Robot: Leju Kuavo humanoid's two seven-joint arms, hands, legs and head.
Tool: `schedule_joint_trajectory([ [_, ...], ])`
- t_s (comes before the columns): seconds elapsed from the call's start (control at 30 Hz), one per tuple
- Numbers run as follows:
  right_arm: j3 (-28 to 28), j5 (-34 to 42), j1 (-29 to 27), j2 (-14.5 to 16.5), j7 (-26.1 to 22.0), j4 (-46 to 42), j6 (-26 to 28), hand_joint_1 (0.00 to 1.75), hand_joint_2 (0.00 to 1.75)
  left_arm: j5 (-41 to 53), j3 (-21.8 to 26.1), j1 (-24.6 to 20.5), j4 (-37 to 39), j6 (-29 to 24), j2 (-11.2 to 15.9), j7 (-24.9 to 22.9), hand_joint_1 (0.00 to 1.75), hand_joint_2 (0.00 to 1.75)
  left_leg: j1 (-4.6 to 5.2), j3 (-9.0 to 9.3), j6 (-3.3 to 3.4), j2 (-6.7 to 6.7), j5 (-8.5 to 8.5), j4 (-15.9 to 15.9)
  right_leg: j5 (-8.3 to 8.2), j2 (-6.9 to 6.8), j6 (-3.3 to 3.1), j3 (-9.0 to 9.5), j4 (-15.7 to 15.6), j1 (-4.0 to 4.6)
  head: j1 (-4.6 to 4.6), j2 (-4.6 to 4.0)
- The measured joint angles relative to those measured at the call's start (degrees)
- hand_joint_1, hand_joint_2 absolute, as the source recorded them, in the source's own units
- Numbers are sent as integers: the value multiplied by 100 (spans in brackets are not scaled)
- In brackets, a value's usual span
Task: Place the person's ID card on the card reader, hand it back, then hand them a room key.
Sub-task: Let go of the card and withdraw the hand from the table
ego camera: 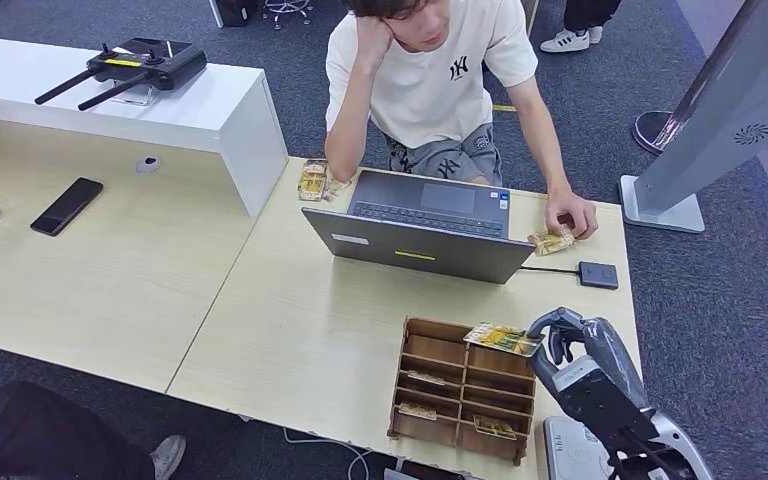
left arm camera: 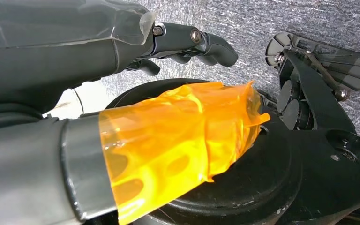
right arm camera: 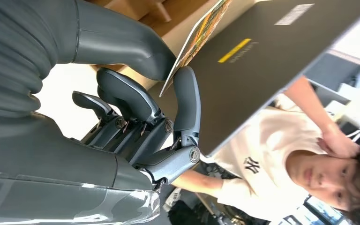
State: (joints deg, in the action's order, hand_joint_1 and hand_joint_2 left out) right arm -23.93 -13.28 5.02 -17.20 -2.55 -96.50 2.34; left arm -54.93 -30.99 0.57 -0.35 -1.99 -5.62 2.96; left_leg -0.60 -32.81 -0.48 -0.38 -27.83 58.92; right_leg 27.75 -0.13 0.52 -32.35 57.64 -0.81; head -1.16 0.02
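The right robot hand [ego camera: 565, 335] hovers over the near right corner of the surface [ego camera: 290, 330], above the far right corner of the wooden organizer [ego camera: 463, 389], and pinches a colourful card [ego camera: 503, 338] between its thumb and a finger; in the right wrist view the same card [right arm camera: 198, 32] sits edge-on between the thick thumb and one dark finger while the other fingers [right arm camera: 122, 93] curl loosely behind it. The card is lifted clear of the organizer, whose compartments hold a few more cards [ego camera: 496, 427]. At the near right edge of the surface, under the right arm, lies a grey flat device [ego camera: 572, 450] that may be the card reader, though I cannot tell for certain. An open laptop [ego camera: 425, 228] stands at the far side of the surface with its lid towards the robot, and behind it sits a person [ego camera: 430, 75] in a white T-shirt, one hand propping the head and the other hand [ego camera: 571, 213] resting on a card [ego camera: 551, 240] at the far right edge. A small black box [ego camera: 598, 274] on a cable lies just beside the laptop. The left robot hand [left arm camera: 187, 44] hangs by the floor with its fingers stretched out, holding nothing.
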Motion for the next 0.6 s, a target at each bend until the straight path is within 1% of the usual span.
schedule_joint_trajectory([
  [0.2, 26, 510, 259, 290, -335, 10, -7, 175, 175, 31, 0, -6, 0, 7, 0, 31, 0, 0, 0, 1, 0, 2, 1, 0, 0, 2, 0, 0, 1, 0, 1, 0],
  [0.43, 7, 1075, 835, 691, -676, 100, -70, 175, 175, 118, -13, -23, 0, 27, 0, 118, 0, 0, -1, 2, -3, 3, 4, 0, -1, 3, 0, 1, 2, 1, 0, 0],
  [0.6, -40, 1428, 1314, 948, -794, 254, -141, 175, 175, 183, -67, -69, 0, 62, 2, 139, 0, 0, -1, 2, -3, 2, 4, 0, -1, 2, 0, 2, 2, 1, 1, 0],
])
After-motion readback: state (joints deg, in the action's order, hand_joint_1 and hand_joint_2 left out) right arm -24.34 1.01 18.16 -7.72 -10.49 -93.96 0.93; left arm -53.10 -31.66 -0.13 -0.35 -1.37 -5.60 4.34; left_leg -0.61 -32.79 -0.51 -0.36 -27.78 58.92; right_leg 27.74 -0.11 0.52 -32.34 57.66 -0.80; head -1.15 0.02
